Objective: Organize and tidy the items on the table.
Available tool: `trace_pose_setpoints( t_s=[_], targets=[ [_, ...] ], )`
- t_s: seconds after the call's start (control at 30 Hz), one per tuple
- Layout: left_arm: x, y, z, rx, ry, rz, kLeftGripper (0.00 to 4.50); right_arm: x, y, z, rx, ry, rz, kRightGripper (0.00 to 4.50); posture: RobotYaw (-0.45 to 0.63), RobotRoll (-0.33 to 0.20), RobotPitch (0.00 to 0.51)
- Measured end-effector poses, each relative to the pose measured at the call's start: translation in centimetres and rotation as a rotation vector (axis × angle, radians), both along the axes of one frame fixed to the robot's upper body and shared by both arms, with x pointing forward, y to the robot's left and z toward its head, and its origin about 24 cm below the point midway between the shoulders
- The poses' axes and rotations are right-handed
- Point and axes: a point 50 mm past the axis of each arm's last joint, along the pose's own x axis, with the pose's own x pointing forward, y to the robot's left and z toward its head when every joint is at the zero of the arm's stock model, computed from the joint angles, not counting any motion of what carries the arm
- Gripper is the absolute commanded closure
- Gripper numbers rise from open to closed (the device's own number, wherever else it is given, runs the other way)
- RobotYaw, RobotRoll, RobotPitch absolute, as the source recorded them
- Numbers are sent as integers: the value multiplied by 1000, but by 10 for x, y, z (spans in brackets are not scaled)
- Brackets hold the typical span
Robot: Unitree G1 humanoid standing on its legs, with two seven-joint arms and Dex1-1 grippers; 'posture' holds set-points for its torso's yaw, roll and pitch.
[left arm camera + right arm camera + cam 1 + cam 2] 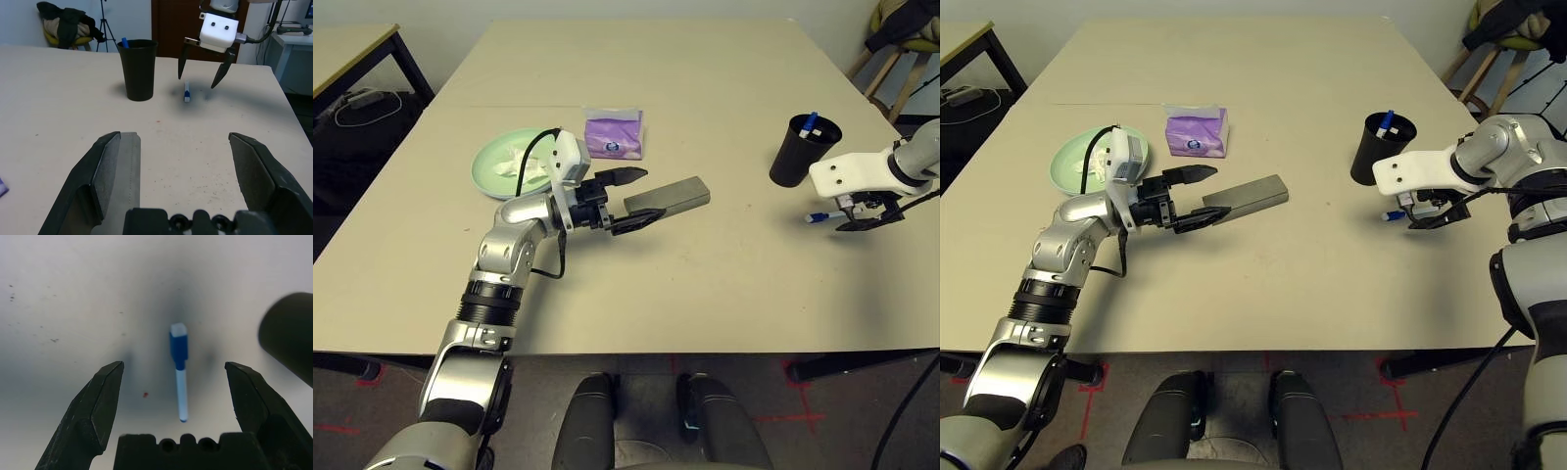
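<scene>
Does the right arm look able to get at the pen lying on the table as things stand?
Probably yes: the right gripper hovers over the pen with its fingers open on either side, and nothing lies between them. The black cup stands close by but outside the fingers.

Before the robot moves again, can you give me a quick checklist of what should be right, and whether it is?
Right gripper open: ok
Blue-and-white pen between its fingers: ok
Pen gripped: not ok, it lies on the table
Tall black cup upright: ok
Left gripper open: ok
Grey oblong glasses case gripped: not ok, the fingers are open
</scene>
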Motion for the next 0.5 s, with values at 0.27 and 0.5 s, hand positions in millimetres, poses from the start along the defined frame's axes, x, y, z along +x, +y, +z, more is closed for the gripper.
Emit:
trace_pose_setpoints(
  t_s=[0.27, 0.5],
  targets=[
    [-3, 6, 1, 10, 10, 25, 0, 1, 1, 11, 22, -24, -8, 28, 170, 0, 249],
    [-2, 9, 1, 7, 15, 33, 0, -2, -8, 19, -15, -39, -28, 28, 169, 0, 270]
  ],
)
